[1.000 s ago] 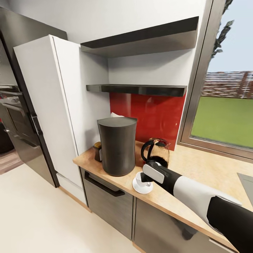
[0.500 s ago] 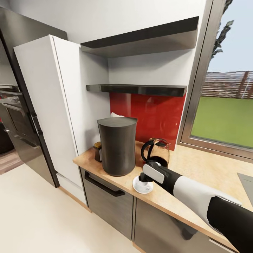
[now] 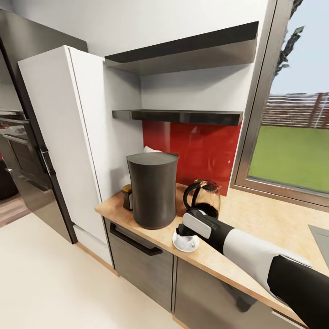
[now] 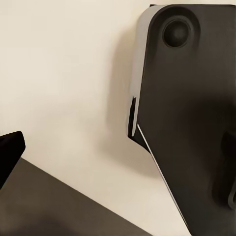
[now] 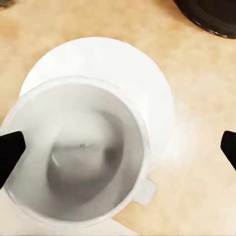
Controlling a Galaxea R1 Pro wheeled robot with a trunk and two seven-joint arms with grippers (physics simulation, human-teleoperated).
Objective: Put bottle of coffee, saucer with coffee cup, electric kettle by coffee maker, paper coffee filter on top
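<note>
The dark-grey coffee maker [image 3: 152, 189] stands on the tan kitchen countertop [image 3: 256, 219]. Just right of it lies the white saucer [image 3: 190, 247] [image 5: 147, 83], and the white coffee cup [image 3: 181, 238] [image 5: 78, 152] stands on it, off-centre, with its handle [image 5: 145, 191] pointing outward. My right gripper [image 3: 182, 232] [image 5: 118, 150] hovers right over the cup, open, one fingertip by the rim and the other well clear. The glass electric kettle [image 3: 203, 198] is behind the saucer. The bottle of coffee [image 3: 126, 196] sits left of the coffee maker. A white paper coffee filter [image 3: 151, 150] peeks up at the maker's top rear edge. My left gripper [image 4: 118, 152] is open over the floor.
The glossy kitchen shelf [image 3: 178, 115] hangs above the coffee maker, with a thicker dark slab [image 3: 183, 50] higher up. A tall white cabinet [image 3: 64, 137] borders the counter's left end. A window [image 3: 292, 151] is at the right. Dark cabinet fronts [image 3: 137, 260] run below the counter.
My right gripper has shifted slightly left over the cup and saucer. Everything else on the counter is where it was.
</note>
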